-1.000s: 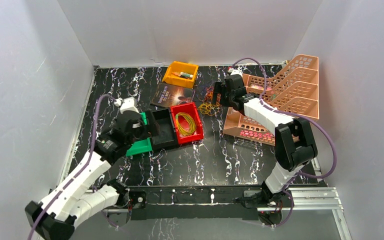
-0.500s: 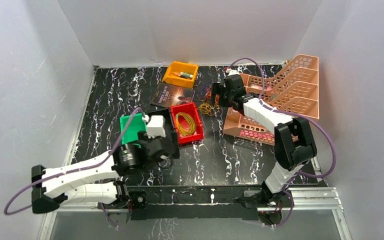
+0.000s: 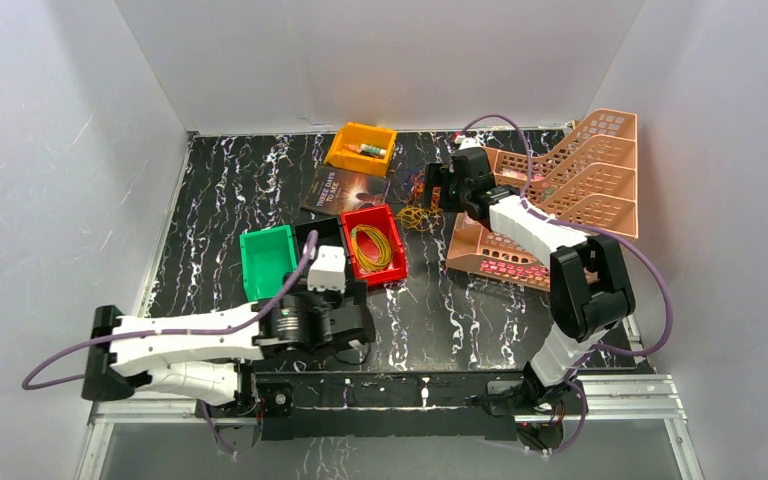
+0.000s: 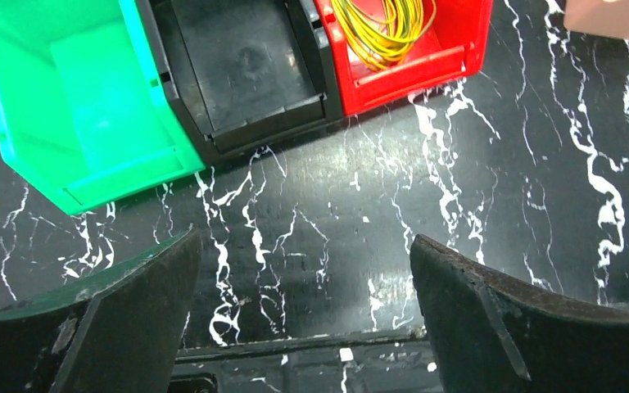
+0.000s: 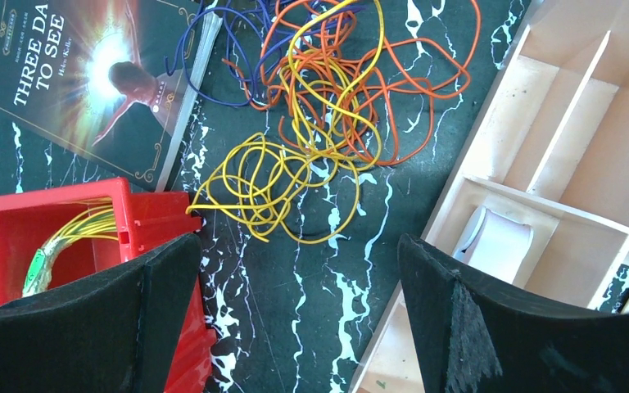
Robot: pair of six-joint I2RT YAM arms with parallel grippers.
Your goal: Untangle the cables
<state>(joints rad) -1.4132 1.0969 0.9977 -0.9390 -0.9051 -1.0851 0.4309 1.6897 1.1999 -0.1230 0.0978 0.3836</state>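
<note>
- Right tool hangs above the cables, jaws wide apart with nothing between them.
- Cables lie knotted on the table, between the book and the peach tray.
- Likely best: pinch one strand of the yellow loop bunch at the knot's edge and lift slowly, letting orange and blue slip off.
- Left tool, also spread and empty, sits well apart by the green bin.

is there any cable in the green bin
No, the green bin is bare inside; the yellow coil lies in the red bin.
</note>
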